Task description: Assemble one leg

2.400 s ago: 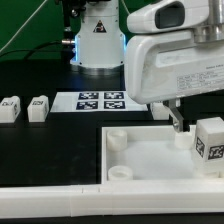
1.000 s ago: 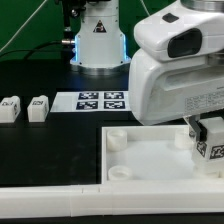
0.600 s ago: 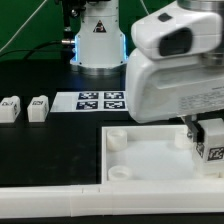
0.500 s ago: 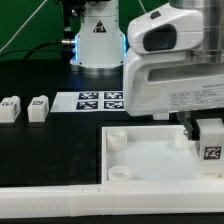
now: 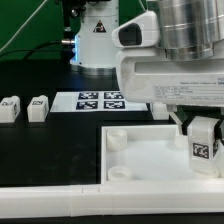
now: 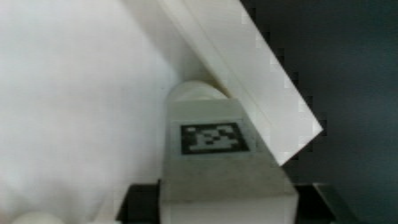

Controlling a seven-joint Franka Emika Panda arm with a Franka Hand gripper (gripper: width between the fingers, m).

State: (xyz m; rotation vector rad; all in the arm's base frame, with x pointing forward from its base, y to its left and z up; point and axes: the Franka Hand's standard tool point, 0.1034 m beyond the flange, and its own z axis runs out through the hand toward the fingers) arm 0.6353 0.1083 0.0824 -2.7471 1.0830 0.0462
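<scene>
My gripper [image 5: 203,133] is shut on a leg [image 5: 204,142], a small white block with a black-and-white tag. It holds the leg upright at the white tray's [image 5: 150,160] corner on the exterior view's right. In the wrist view the leg [image 6: 217,150] stands between my dark fingers [image 6: 150,200], its far end against the tray's raised rim [image 6: 231,60]. I cannot tell whether it touches the tray floor. Two more legs [image 5: 10,109] [image 5: 38,108] lie on the black table at the exterior view's left.
The marker board [image 5: 100,101] lies flat behind the tray. The arm's base [image 5: 97,40] stands at the back. A round socket [image 5: 118,140] shows at the tray's far corner on the exterior view's left. A white rail [image 5: 50,205] runs along the front.
The wrist has turned and dropped lower over the tray. The held leg has shifted slightly toward the exterior view's left, at the tray's corner. The two loose legs have not moved.
</scene>
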